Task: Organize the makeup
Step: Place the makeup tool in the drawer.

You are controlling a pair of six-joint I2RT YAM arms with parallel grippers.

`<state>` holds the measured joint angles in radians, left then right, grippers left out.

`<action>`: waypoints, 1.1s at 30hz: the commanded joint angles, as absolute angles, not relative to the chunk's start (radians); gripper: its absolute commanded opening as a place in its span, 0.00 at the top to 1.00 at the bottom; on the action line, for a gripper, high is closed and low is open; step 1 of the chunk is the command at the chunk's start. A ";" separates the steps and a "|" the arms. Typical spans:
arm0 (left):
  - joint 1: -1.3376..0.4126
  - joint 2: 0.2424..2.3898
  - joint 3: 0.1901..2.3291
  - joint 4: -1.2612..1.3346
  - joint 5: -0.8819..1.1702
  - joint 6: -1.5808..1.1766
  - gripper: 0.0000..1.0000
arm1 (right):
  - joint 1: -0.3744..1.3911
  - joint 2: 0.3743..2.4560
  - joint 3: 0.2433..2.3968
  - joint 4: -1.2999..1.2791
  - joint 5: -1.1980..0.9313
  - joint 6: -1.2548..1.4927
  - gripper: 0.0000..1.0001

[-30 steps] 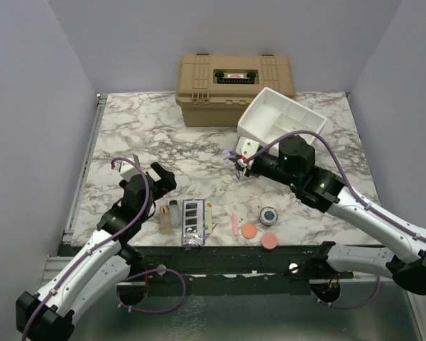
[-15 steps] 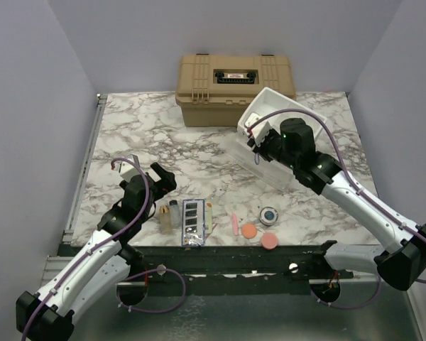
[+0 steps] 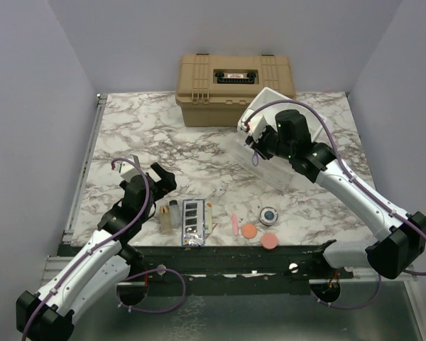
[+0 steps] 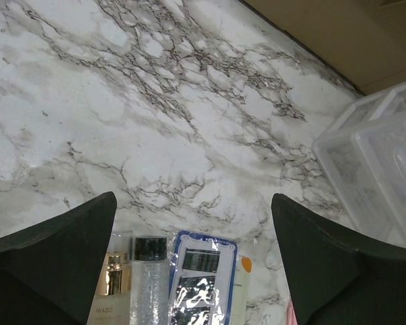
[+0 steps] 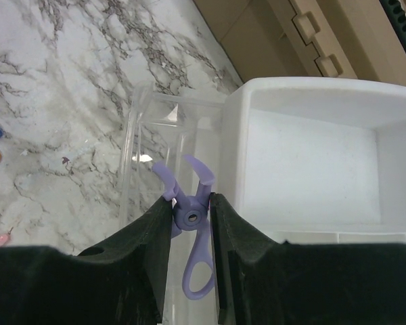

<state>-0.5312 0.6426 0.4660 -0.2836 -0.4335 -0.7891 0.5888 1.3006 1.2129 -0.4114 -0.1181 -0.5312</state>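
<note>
My right gripper (image 3: 255, 144) is shut on the purple curler (image 5: 197, 261) and holds it over the clear lower tier (image 5: 145, 156) of the organizer, beside its white tray (image 5: 311, 162). My left gripper (image 3: 160, 182) is open and empty, hovering over bare table behind and left of two clear bottles (image 3: 169, 214) and the flat dark palette (image 3: 192, 221). These also show in the left wrist view: the bottles (image 4: 149, 284) and the palette (image 4: 199, 284). A pink tube (image 3: 234, 224), an orange disc (image 3: 249, 231), a pink disc (image 3: 270, 241) and a small dark jar (image 3: 268, 214) lie near the front edge.
The tan hard case (image 3: 234, 89) stands at the back centre. The white tiered organizer (image 3: 291, 114) sits tilted at the back right, its clear tier (image 3: 266, 169) reaching toward the middle. Grey walls close three sides.
My right gripper has carried the purple curler from the middle of the table back and right, over the organizer. The left arm has not moved.
</note>
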 commanded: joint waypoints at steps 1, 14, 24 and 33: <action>-0.527 0.643 0.457 -0.291 -0.413 -0.796 0.01 | 0.583 1.314 1.233 -0.429 -0.147 -0.526 0.67; -0.526 0.649 0.456 -0.285 -0.409 -0.798 0.01 | 0.583 1.265 1.201 -0.364 -0.137 -0.503 0.54; -0.526 0.659 0.456 -0.272 -0.404 -0.801 0.01 | 0.583 1.223 1.138 -0.297 -0.046 -0.398 0.54; -0.527 0.644 0.446 -0.272 -0.402 -0.802 0.01 | 0.583 1.271 1.137 -0.367 -0.060 -0.414 0.61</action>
